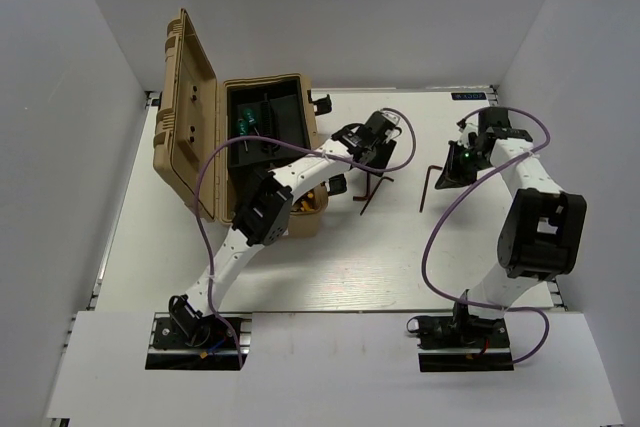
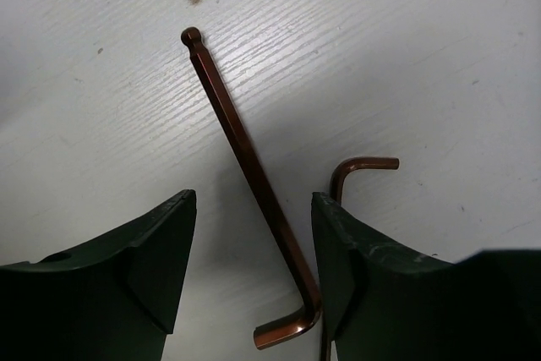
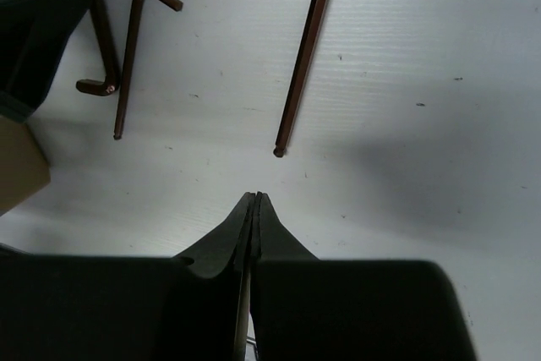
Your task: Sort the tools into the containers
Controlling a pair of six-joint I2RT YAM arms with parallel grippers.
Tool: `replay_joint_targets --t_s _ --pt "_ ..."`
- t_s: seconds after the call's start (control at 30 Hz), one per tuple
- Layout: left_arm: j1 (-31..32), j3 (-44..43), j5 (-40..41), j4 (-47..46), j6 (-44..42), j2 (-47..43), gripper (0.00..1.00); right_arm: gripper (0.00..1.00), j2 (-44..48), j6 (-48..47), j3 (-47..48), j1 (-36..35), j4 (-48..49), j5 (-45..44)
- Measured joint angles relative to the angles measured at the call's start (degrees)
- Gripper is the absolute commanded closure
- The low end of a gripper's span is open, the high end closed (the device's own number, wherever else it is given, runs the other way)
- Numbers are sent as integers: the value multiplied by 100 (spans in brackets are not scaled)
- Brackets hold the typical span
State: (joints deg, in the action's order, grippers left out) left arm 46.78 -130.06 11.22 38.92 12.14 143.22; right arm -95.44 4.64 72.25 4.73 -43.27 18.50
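While the spread left tool (image 2: pixel 254 202) half-hides one hex key (image 2: pixel 365 162), the right tool (image 3: pixel 255 199) is closed.

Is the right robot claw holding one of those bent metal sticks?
No, the right gripper is shut on nothing, and the nearest hex key lies loose on the table.

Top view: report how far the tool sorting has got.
Done: green-handled screwdrivers lie in the open case. In hand: the open left gripper straddles one hex key, not yet gripping. Left: all three hex keys lie on the table; right gripper shut, empty.
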Motion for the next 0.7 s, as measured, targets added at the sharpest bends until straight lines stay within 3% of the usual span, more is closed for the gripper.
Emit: replay_joint_targets --t_s 0.37,0.6,0.7 --pt "109 -7 398 -162 234 358 47 100 319 138 -236 127 330 363" --pt "225 -7 680 -151 275 369 85 100 369 208 -282 197 435 527" --pt "256 7 752 -153 256 369 94 96 380 243 -299 229 455 577"
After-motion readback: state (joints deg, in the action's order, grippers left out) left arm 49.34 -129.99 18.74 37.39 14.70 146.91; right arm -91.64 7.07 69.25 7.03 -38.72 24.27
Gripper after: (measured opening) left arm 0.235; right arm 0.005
